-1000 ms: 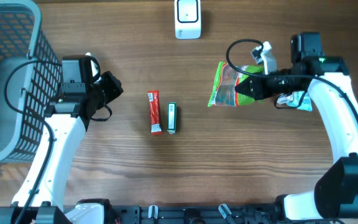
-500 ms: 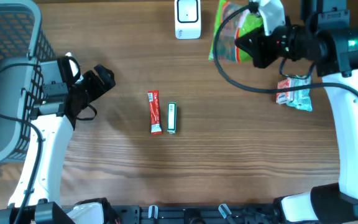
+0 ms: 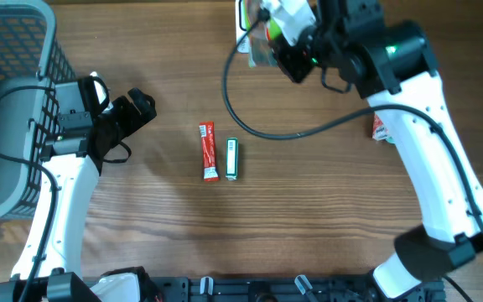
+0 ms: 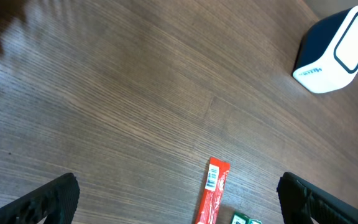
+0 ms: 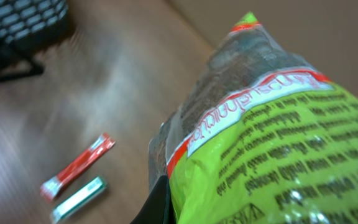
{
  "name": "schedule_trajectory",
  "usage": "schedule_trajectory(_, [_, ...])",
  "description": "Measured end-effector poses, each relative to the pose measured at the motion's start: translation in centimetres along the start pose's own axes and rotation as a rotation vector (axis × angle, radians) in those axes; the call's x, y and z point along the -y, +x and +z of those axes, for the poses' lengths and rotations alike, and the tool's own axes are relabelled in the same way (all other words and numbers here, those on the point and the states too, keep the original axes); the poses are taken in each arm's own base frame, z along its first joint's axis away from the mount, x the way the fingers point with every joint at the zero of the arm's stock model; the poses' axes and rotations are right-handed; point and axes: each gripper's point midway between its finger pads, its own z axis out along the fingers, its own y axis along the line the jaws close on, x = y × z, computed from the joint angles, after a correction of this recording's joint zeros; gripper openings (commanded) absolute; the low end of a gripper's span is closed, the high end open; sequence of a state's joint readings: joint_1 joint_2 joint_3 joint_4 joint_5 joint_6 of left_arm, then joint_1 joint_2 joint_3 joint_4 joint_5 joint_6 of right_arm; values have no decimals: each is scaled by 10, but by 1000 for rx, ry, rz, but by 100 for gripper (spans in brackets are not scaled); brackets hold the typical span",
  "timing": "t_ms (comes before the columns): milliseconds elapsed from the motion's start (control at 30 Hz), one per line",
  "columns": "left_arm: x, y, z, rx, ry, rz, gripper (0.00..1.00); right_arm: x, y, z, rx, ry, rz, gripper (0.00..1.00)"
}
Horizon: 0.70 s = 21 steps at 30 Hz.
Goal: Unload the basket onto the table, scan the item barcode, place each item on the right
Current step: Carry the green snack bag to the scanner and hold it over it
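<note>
Green bag covers scanner overhead, edge showing

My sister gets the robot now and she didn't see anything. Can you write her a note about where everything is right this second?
Left end effector: open, empty, over the table near the basket.
Right end effector: shut on the green bag, holding it over the scanner at the far edge.
On the table: red stick and green stick side by side in the middle, a packet on the right.
Done: the bag is up at the scanner.
Left: I can't tell if its barcode has read, so check that. The other items may need scanning next.
</note>
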<state>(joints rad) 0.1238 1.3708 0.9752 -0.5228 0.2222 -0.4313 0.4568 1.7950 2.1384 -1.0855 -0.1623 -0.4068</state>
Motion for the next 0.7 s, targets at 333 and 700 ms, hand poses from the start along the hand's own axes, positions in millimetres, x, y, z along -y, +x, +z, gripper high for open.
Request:
schedule_trajectory(333, [0, 0, 0, -2, 3, 0, 100, 55, -17, 98, -13, 222, -108, 4])
schedule_trajectory(700, [0, 0, 0, -2, 3, 0, 100, 121, -23, 193, 38, 568, -289, 5])
